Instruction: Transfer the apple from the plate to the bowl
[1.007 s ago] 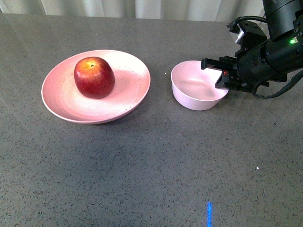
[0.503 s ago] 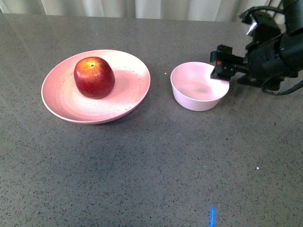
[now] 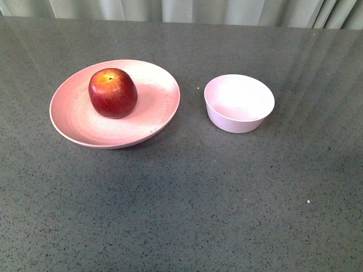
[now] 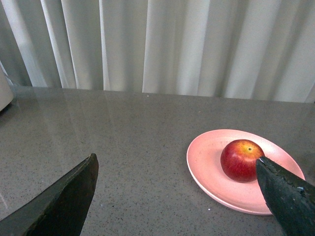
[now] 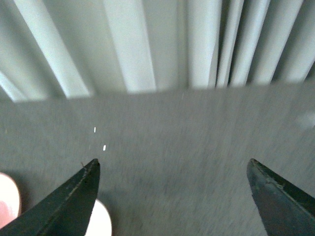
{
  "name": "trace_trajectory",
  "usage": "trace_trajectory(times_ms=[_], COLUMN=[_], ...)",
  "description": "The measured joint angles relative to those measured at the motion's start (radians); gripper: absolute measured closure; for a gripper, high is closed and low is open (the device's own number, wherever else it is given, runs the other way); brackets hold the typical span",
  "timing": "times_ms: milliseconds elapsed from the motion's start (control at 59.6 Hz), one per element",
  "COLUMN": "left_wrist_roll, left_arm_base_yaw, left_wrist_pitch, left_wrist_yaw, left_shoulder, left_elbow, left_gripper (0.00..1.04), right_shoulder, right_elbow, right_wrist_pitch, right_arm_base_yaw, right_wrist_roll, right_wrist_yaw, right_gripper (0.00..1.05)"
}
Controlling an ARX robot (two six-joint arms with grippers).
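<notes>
The dark-red apple (image 3: 112, 92) with a yellow-orange patch sits on the wide pink plate (image 3: 153, 116) at the left of the grey table. The small pale-pink bowl (image 3: 239, 103) stands empty to its right. Neither arm shows in the front view. In the left wrist view my left gripper (image 4: 177, 164) is open and empty above bare table, with the apple (image 4: 241, 160) and plate (image 4: 209, 162) beside one fingertip. In the right wrist view my right gripper (image 5: 172, 164) is open and empty over blurred table; a pale bowl rim (image 5: 102, 221) shows by one finger.
Pale curtains (image 3: 181, 10) hang behind the table's far edge. The grey speckled tabletop (image 3: 187, 204) stretches in front of the plate and bowl. A pink plate edge (image 5: 7, 206) shows in the right wrist view.
My right arm, which was at the bowl's right rim, has pulled away up and to the right and left the front view. The apple, plate and bowl have not moved.
</notes>
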Motion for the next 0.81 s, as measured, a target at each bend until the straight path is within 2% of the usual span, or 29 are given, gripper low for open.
trace_trajectory(times_ms=[117,151,352,537,805], left_wrist_roll=[0.000,0.000,0.000,0.000,0.000], left_arm_base_yaw=[0.000,0.000,0.000,0.000,0.000], left_wrist_pitch=[0.000,0.000,0.000,0.000,0.000], left_wrist_yaw=[0.000,0.000,0.000,0.000,0.000], left_shoulder=[0.000,0.000,0.000,0.000,0.000], left_elbow=[0.000,0.000,0.000,0.000,0.000], left_gripper=[0.09,0.09,0.09,0.09,0.09], right_shoulder=[-0.106,-0.116,-0.234,-0.340,-0.547], right_elbow=[-0.172,-0.197,-0.316,-0.401,-0.494], right_wrist_pitch=[0.064,0.067,0.076,0.050,-0.066], right_arm_base_yaw=[-0.028,-0.042,-0.069,-0.069,-0.069], right_wrist_roll=[-0.038,-0.043,-0.053,-0.056,-0.056], right_wrist_yaw=[-0.032,-0.058,-0.061,-0.062,-0.063], right_gripper=[0.63,0.68,1.03,1.03,1.03])
